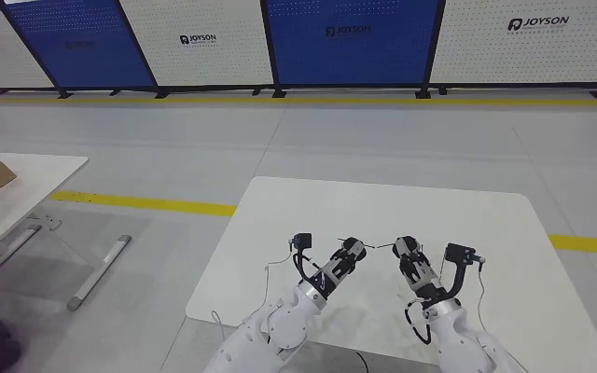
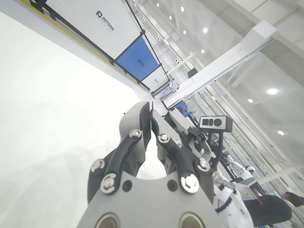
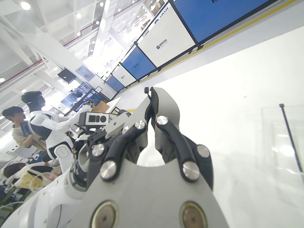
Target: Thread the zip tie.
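White table (image 1: 308, 214) below, the 2 arms angle inward, tips nearly meeting above it. The left gripper (image 1: 353, 248) is pinched tight on one zip tie (image 1: 378, 246), and the right gripper (image 1: 404, 247) is clamped on another.

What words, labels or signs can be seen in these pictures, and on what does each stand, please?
White panel: a logo with a brand word, legible; not quoted here.
Blue panel: the same mark, fainter.
Far-right white panel: the same mark.
Fine line beneath each mark: too small to read.
Screen in the room behind: blurred.
zip ties, table: no print seen.
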`<state>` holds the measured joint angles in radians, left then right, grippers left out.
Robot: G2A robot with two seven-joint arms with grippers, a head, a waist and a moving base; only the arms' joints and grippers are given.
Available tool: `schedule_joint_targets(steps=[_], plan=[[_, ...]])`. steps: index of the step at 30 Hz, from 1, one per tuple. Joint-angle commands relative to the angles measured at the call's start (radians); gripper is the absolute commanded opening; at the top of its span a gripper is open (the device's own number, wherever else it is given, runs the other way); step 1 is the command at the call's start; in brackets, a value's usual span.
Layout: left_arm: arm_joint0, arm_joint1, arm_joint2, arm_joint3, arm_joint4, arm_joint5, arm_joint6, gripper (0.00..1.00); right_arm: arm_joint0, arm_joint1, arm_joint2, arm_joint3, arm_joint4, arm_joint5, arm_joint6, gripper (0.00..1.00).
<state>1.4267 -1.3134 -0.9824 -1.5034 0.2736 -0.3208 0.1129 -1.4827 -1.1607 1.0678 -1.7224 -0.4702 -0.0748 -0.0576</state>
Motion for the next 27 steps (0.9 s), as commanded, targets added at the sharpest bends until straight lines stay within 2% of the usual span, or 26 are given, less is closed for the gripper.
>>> schedule_joint_targets(steps=[1, 27], plan=[[0.000, 0.000, 0.000, 0.000, 0.000, 0.000, 0.000, 0.00, -0.002, -0.001, 0.002, 0.000, 0.001, -0.005, 0.005, 0.00], [0.000, 0.000, 0.000, 0.000, 0.000, 0.000, 0.000, 0.00, -0.003, -0.025, 0.018, 0.015, -0.016, -0.025, 0.031, 0.00]])
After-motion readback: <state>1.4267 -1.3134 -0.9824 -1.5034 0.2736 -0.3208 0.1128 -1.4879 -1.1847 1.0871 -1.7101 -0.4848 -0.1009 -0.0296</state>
